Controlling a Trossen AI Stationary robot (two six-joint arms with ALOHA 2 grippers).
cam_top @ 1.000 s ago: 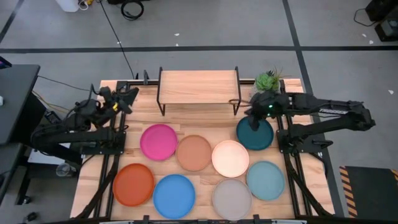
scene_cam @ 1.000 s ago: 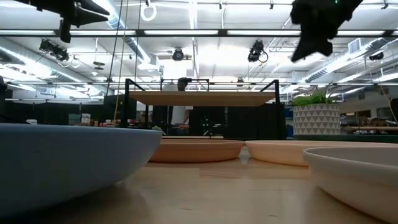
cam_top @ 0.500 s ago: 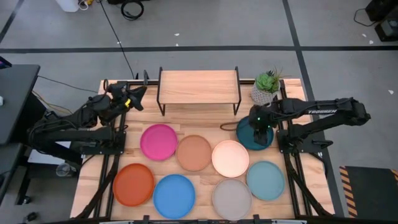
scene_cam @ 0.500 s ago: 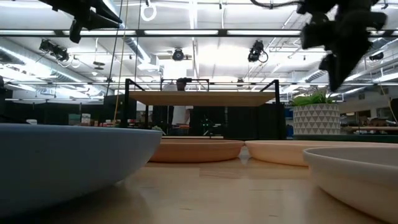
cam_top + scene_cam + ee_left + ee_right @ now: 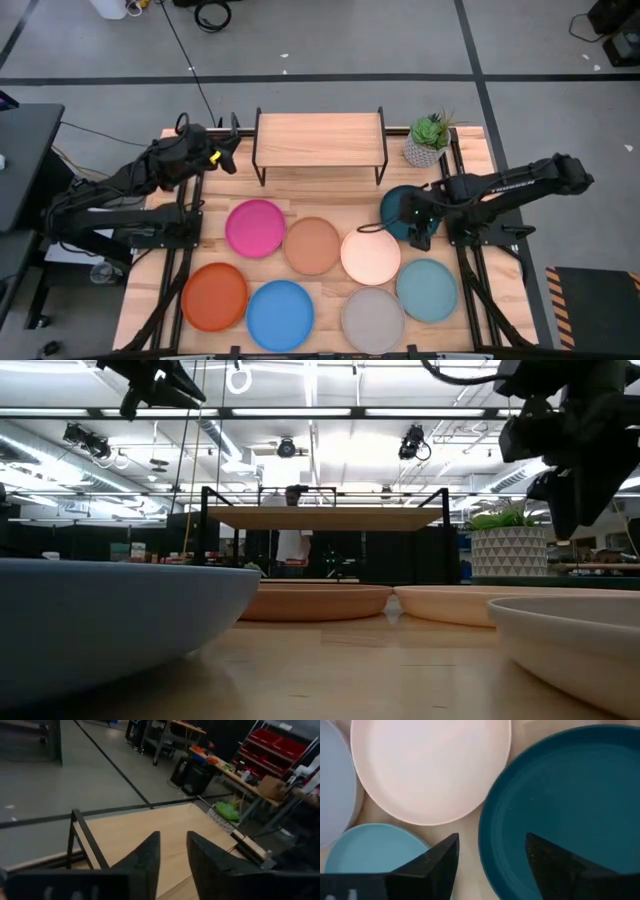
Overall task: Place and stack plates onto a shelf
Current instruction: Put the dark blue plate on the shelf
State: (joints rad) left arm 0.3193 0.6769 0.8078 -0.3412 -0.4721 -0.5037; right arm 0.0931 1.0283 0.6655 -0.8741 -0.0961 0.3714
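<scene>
- Hovering spread-fingered, the right gripper point(image 5: 490, 865) straddles the dark teal plate point(image 5: 402, 212)'s rim, just right of the shelf point(image 5: 318, 139)'s front corner.
- Stiff, light, probably slick; pinch the rim.
- Left gripper point(image 5: 172, 852), slightly parted, waits left of the shelf.

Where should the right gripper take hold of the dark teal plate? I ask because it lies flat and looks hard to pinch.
Probably at the raised rim of the dark teal plate, on the edge facing the cream plate. The plate lies flat, so only the upturned rim offers a lip. The right gripper, open, already straddles that edge from above; one finger inside, one outside.
</scene>
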